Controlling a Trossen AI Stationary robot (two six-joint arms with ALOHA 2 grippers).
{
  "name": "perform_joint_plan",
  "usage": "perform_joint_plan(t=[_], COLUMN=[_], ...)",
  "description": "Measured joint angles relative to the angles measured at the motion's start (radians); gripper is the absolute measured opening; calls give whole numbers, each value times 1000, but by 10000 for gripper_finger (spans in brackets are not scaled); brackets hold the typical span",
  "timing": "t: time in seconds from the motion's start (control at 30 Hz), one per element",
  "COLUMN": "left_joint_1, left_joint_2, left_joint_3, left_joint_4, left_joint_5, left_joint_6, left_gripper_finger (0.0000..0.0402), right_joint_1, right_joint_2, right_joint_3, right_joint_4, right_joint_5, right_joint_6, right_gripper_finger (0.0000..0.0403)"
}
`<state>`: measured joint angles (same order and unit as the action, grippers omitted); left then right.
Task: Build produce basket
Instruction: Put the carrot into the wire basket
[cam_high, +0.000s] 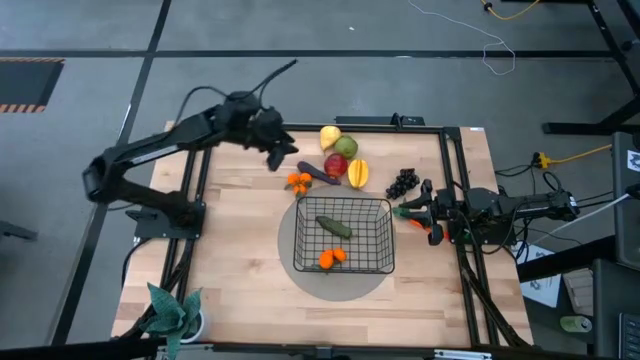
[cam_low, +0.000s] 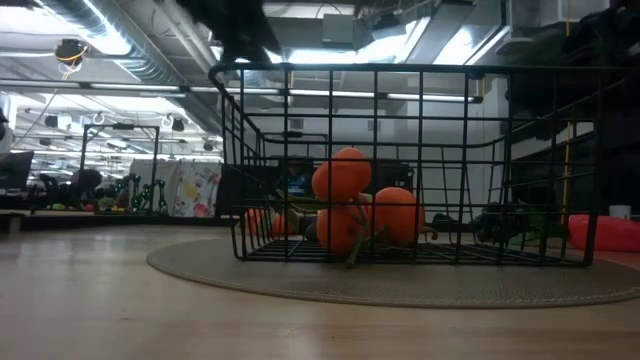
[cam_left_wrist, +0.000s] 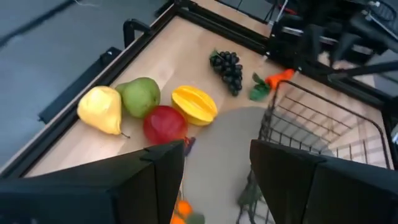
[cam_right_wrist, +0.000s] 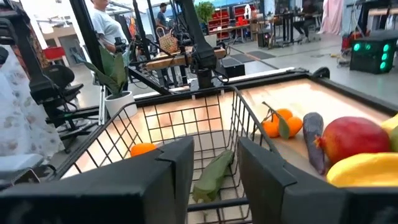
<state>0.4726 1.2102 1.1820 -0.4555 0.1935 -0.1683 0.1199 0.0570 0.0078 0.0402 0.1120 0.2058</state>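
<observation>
The black wire basket stands on a round grey mat and holds a green cucumber and small oranges. Behind it on the table lie the yellow pear, green apple, red apple, yellow ridged fruit, purple eggplant, more oranges and dark grapes. My left gripper hovers open above the table's far left, near this cluster. My right gripper is open, level at the basket's right wall. The carrot lies just beside it.
A green potted plant stands at the near left corner. Black frame rails run along the table's edges. The grey mat reaches beyond the basket. People stand in the room behind, far from the table.
</observation>
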Motion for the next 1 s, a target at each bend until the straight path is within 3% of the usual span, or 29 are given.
perform_joint_plan(t=[0.13,0.27,0.43,0.6,0.77,1.0], left_joint_1=[-89,-171,-243,-290,-321,-325], left_joint_2=[-102,-191,-330,-525,-711,-862], left_joint_3=[0,-15,-163,-418,-653,-796], left_joint_4=[-121,-254,-267,-119,123,237], left_joint_5=[-112,-160,-191,-300,-311,-316], left_joint_6=[24,44,-22,-121,-140,-138], left_gripper_finger=[172,172,172,172,172,172], right_joint_1=[0,0,0,0,0,0], right_joint_2=[0,0,0,0,0,0], right_joint_3=[0,0,0,0,0,0], right_joint_4=[0,0,0,0,4,164], right_joint_5=[0,0,0,0,0,52], right_joint_6=[32,57,80,81,80,74], right_gripper_finger=[122,122,122,122,122,122])
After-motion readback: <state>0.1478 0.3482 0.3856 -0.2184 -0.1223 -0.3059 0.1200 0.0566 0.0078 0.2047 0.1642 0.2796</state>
